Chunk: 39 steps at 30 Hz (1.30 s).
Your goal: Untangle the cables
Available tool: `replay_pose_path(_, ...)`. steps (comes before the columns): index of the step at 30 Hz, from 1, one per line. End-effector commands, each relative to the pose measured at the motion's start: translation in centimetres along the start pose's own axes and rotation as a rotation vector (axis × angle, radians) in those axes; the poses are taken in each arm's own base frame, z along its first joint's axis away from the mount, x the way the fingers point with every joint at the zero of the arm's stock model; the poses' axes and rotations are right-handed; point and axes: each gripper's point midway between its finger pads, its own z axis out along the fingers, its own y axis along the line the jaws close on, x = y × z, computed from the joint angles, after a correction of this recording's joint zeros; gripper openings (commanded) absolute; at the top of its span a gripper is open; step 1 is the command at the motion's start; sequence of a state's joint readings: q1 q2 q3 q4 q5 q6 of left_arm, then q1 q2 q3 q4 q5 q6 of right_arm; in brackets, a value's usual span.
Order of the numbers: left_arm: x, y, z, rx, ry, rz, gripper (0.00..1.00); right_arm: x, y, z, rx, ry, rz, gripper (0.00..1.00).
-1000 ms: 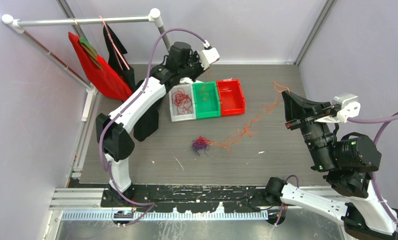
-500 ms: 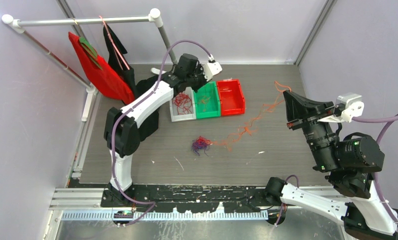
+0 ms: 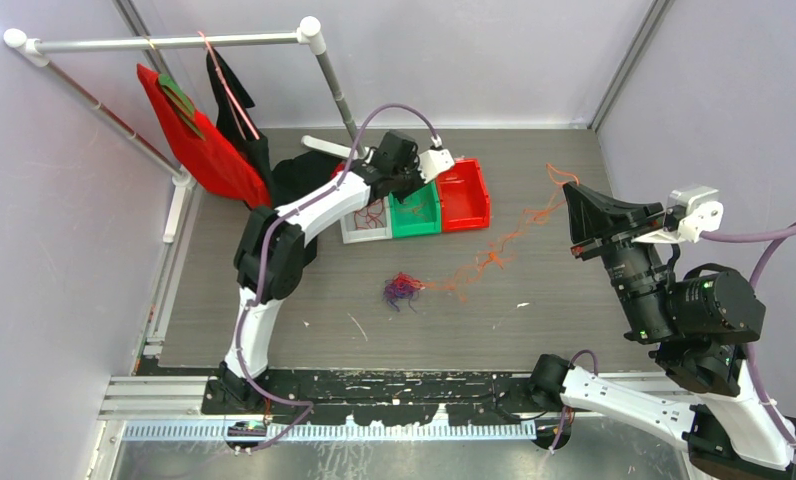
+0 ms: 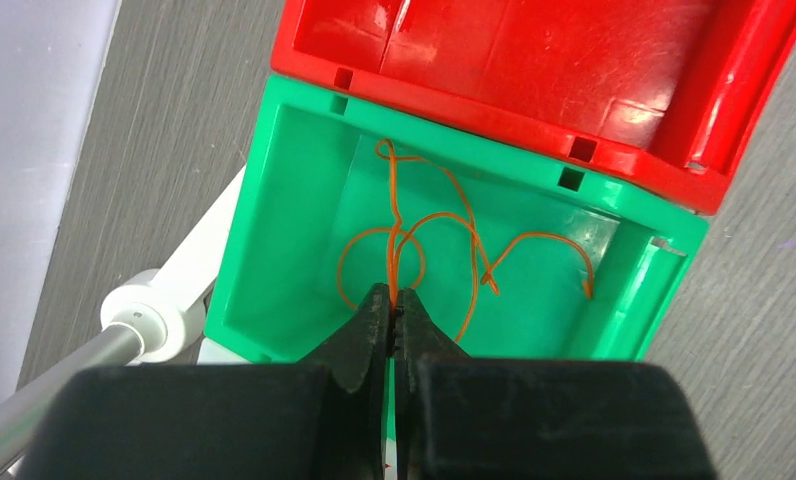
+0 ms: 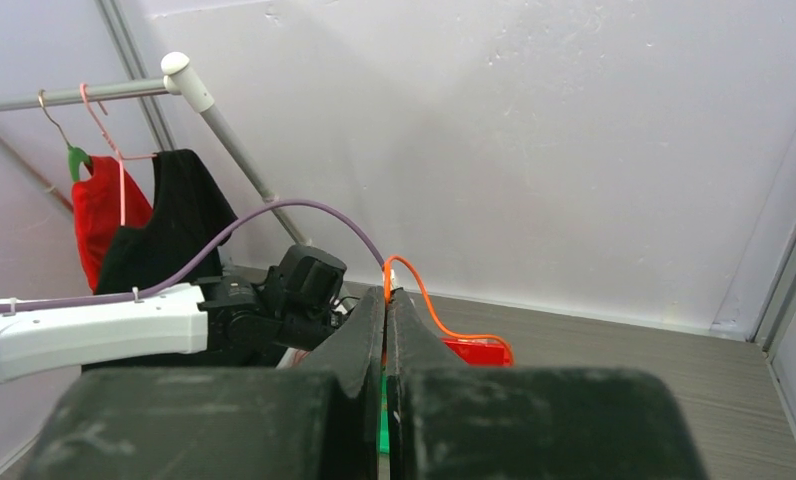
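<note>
My left gripper (image 4: 394, 294) is shut on an orange cable (image 4: 444, 232) whose loops lie inside the green bin (image 4: 274, 200). My right gripper (image 5: 386, 297) is shut on another orange cable (image 5: 429, 306) and holds it raised at the right of the table. In the top view that cable (image 3: 494, 255) trails from the right gripper (image 3: 572, 218) down across the table to a purple and red clump (image 3: 402, 290). Red cables (image 3: 366, 212) lie in the clear bin (image 3: 352, 236), partly hidden under my left arm.
A red bin (image 3: 464, 195) stands to the right of the green bin (image 3: 422, 222). A clothes rail (image 3: 164, 42) with a red garment (image 3: 189, 140) and a black garment (image 3: 229, 100) stands at the back left. Walls close the back and sides.
My left arm has moved down over the green bin, still shut. The right arm has barely moved.
</note>
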<state>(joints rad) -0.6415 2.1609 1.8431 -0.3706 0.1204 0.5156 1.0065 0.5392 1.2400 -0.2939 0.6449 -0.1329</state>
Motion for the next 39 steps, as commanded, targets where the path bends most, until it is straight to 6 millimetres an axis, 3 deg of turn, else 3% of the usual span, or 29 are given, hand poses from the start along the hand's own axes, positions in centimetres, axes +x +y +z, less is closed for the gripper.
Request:
replay_pose_path(1,-1.3,1.8,0.4,-0.09,-0.029,0.027,0.0,-1.3,0.1,0.2,0.0,-0.027,0.026,0.01)
replay_pose_path(5,-0.5,1.3,1.1,-0.084,0.0,0.022,0.0,-1.0,0.3,0.3,-0.002,-0.019,0.029,0.01)
replay_pose_path(6,-0.4,1.2,1.0,-0.079,0.007,0.013,0.05,-0.9,0.3,0.4,-0.003,-0.016,0.029,0.01)
replay_pose_path(7,-0.4,1.0,0.9,-0.068,0.015,0.004,0.25,-1.0,0.3,0.4,-0.003,-0.014,0.03,0.01)
replay_pose_path(8,-0.3,0.8,0.6,-0.054,0.021,-0.003,0.38,-0.9,0.5,0.5,-0.004,-0.011,0.03,0.01)
replay_pose_path(11,-1.2,0.4,-1.4,-0.015,0.011,-0.044,0.7,-0.9,0.6,0.6,-0.006,-0.007,0.032,0.01)
replay_pose_path(14,-1.8,-0.8,-3.8,0.067,0.002,-0.087,0.92,-1.1,0.7,0.8,-0.007,-0.001,0.032,0.01)
replay_pose_path(16,-2.6,-1.5,-5.5,0.12,-0.013,-0.094,0.99,-1.2,0.8,0.9,-0.007,0.002,0.033,0.01)
replay_pose_path(22,-6.0,-2.4,-11.4,0.228,-0.071,-0.123,0.99,-1.8,1.4,1.6,-0.01,0.016,0.041,0.01)
replay_pose_path(26,-8.6,-3.8,-16.4,0.327,-0.124,-0.131,0.99,-1.8,2.0,2.1,-0.021,0.028,0.045,0.01)
replay_pose_path(31,-12.3,-8.5,-23.7,0.6,-0.28,-0.243,1.0,-2.3,3.5,2.9,-0.066,0.028,0.079,0.01)
replay_pose_path(35,-16.0,-9.9,-27.0,0.648,-0.366,-0.359,1.0,-2.4,5.1,3.6,-0.112,0.034,0.111,0.01)
replay_pose_path(39,-18.8,-11.9,-30.0,0.631,-0.436,-0.291,0.99,-1.5,6.6,4.8,-0.135,0.067,0.12,0.01)
